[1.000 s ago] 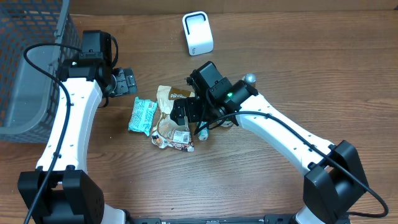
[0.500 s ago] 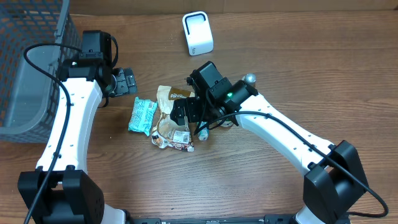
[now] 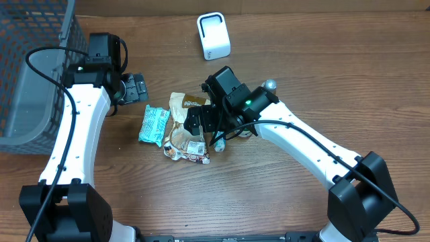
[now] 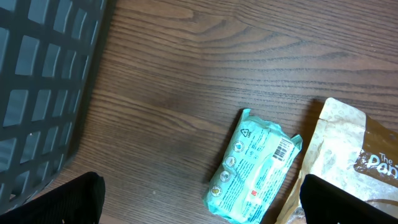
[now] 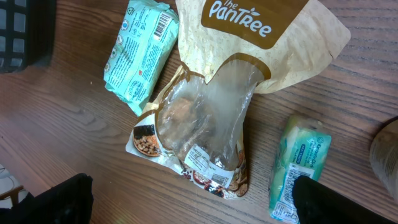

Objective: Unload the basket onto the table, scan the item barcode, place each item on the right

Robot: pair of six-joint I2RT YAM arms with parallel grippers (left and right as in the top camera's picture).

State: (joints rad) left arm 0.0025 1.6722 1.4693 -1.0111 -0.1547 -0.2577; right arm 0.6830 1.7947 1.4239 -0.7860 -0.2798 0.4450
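**Overhead: right claw wide over the pouch, nothing lifted yet**

Overhead, the PanTree pouch point(image 3: 185, 128) lay flat near the middle of the bench point(image 3: 322, 67), a little toward the left edge. Its clear window faced up, with a white printed label near its lower end. I took it for the item to scan, since my right claw point(image 3: 203, 122) hung directly above it, jaws spread wide with nothing between them. From the right wrist, the same pouch point(image 5: 211, 124) filled the gap between the fingers.

To do this step well, I judged, I should come down on the pouch's paper top rather than the slippery window. I would pinch it near an edge and keep the label uncovered so it could face the scanner point(image 3: 213, 35). That stood upright near the far edge, well apart from the pile.

A teal packet point(image 3: 154, 125) lay just beside the pouch's left side, seemingly touching it, with its barcode showing. A green packet point(image 5: 298, 168) lay near the right side. Either could get dragged along.

My left claw point(image 3: 138, 87) was equally wide and empty, near the basket point(image 3: 27, 74) at the far left corner. Through its mesh I could make out nothing inside.
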